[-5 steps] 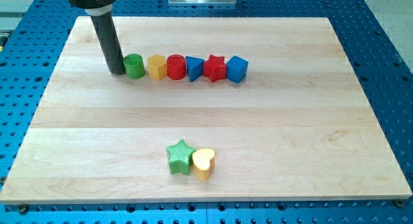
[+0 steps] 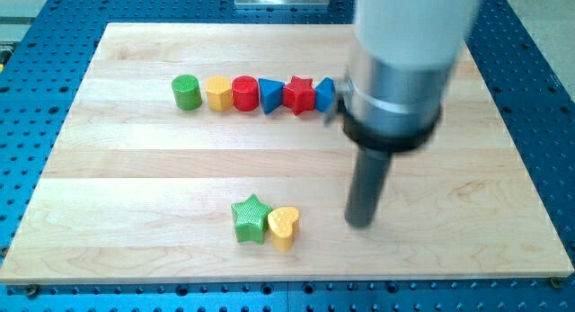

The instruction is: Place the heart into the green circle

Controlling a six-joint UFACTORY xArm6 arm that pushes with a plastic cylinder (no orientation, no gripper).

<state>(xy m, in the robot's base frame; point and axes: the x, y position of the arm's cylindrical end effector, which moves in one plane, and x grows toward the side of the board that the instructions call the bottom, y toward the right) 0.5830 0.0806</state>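
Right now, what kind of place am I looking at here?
Most likely a robotics lab bench. A wooden board sits on a blue perforated metal table, small coloured blocks such as the yellow heart lie on it, and my tip rests right of that heart.

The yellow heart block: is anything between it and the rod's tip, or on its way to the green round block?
Nothing between my tip and the yellow heart block. The green star block touches the heart's left side, toward the green round block at upper left, so it partly blocks that path.

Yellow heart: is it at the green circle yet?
No. The yellow heart sits near the view's bottom, touching the green star; the green circle is far up-left. My tip stands right of the heart.
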